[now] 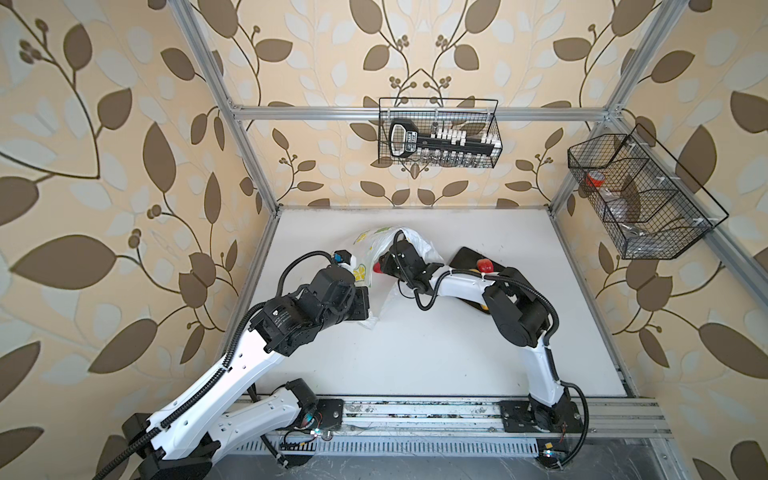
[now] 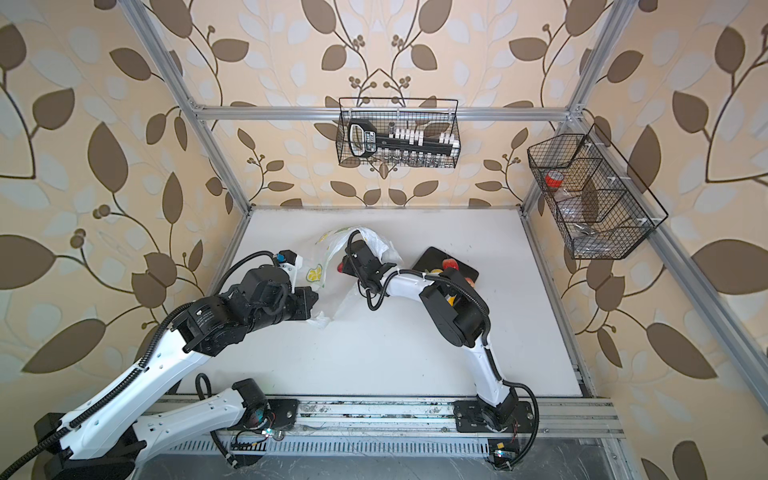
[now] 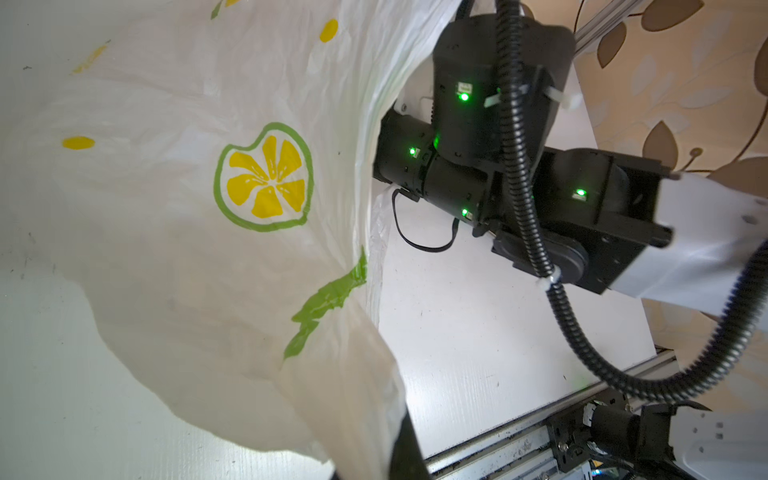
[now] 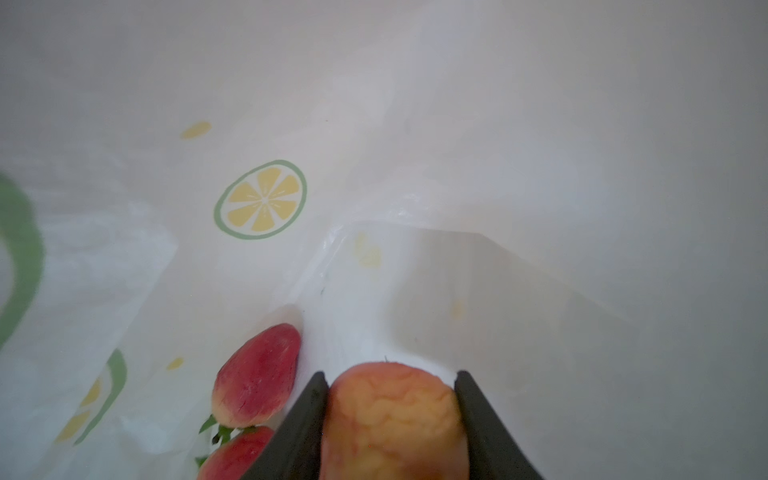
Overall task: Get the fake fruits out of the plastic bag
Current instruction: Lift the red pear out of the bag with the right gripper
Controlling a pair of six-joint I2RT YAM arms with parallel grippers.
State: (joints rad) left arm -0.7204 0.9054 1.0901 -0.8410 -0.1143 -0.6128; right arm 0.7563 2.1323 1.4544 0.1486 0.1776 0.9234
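Fake fruits, held piece: a yellow-orange fruit (image 4: 395,419) flushed with red, pinched on both flanks by the dark jaws of the right gripper (image 4: 390,374).
Fake fruits, loose pieces: two red fruits (image 4: 257,374) with green leaves, one just beside the other, lying on the bag's inner film close to the held piece.
Plastic bag (image 1: 419,245): translucent white film printed with lemon slices and green leaves. It envelops the right gripper and stands as a crumpled hood at mid-desk, nearer the back edge than the front.
Bag mouth: a patch of red fruit shows beside the right wrist in both top views.
Left gripper (image 1: 365,311): jaws pressed together on a fold of the bag's near rim, above the white desk (image 1: 415,353).
Dark tray (image 2: 432,257): flat on the desk to the right of the bag, partly under the right arm. It carries a red fruit (image 2: 449,264) and a yellow fruit (image 2: 436,271).
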